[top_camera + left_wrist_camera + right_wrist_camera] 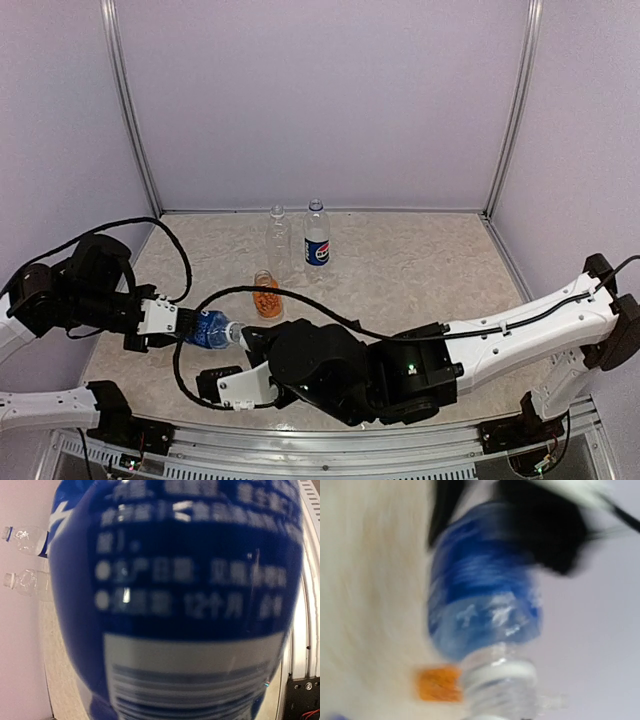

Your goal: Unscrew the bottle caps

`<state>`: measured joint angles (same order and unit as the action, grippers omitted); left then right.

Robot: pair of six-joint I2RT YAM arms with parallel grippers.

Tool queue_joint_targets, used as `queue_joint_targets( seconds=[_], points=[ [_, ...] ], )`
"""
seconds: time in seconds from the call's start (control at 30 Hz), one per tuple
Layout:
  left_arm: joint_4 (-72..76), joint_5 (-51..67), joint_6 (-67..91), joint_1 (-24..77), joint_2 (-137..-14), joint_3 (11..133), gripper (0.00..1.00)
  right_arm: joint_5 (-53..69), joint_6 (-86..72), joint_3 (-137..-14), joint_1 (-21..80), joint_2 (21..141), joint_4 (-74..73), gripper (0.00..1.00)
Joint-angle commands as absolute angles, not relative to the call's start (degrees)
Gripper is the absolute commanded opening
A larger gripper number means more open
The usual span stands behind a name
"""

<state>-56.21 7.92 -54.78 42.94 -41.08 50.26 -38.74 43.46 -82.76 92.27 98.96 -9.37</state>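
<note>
The bottle with the bright-blue label [210, 329] lies level above the table, its base in my left gripper [183, 327], which is shut on it. Its label [175, 580] fills the left wrist view and hides the fingers. My right gripper [247, 339] is shut at the bottle's mouth, over the cap. In the blurred right wrist view the blue bottle [480, 595] narrows to a white neck ring [500, 672] and a ribbed cap [502, 700] at the bottom edge. My left gripper's fingers show at the top there.
The short orange bottle [267, 296] stands just behind the held bottle and shows as an orange blur [437, 682] in the right wrist view. The clear unlabelled bottle [278, 240] and the Pepsi bottle [317, 236] stand upright at the back by the wall.
</note>
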Motion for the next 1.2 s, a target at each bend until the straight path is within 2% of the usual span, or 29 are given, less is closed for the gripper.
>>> queue_joint_targets(
  seconds=[0.0,0.13,0.37,0.47,0.53,0.6,0.7,0.87,1.0,1.17],
  points=[
    [-60.59,10.44,-53.89,42.98,-41.49,51.42,0.23,-54.31,88.45,-73.34,93.99,99.28,19.45,0.0],
    [-60.01,8.6,-54.36,42.98,-40.66,49.45,0.22,-54.09,108.47,-65.97,94.87,99.75,42.56,0.0],
    [-51.87,4.43,-51.76,42.19,-38.74,45.16,0.23,-57.15,85.87,-67.72,93.02,95.98,40.95,0.0],
    [-44.96,2.04,-48.18,40.82,-37.79,43.08,0.23,-62.68,61.95,-69.97,88.73,92.58,29.08,0.0],
    [-40.18,0.86,-43.55,40.1,-36.87,42.72,0.24,-61.97,31.53,-77.8,83.32,91.73,2.7,0.0],
    [-37.02,1.47,-36.81,39.16,-35.98,43.95,0.24,-51.77,-1.2,-86.14,74.49,92.7,-26.7,0.0],
    [-34.58,4.77,-26.33,36.0,-35.3,45.89,0.26,-32.42,-25.65,-86.01,61.61,93.71,-43.06,0.0],
    [-31.82,9.12,-11.5,31.05,-31.9,43.69,0.26,-15.85,-37.48,-71.6,51.47,91.87,-43.6,0.0],
    [-26.96,14.94,-3.98,29.72,-28.37,38.52,0.27,-8.86,-39.61,-60.35,47.68,90.85,-38.58,0.0],
    [-18.93,19.14,-0.33,29.13,-24.1,30.68,0.29,-6.35,-42.44,-54.26,46.86,93.69,-36.56,0.0]
  ],
)
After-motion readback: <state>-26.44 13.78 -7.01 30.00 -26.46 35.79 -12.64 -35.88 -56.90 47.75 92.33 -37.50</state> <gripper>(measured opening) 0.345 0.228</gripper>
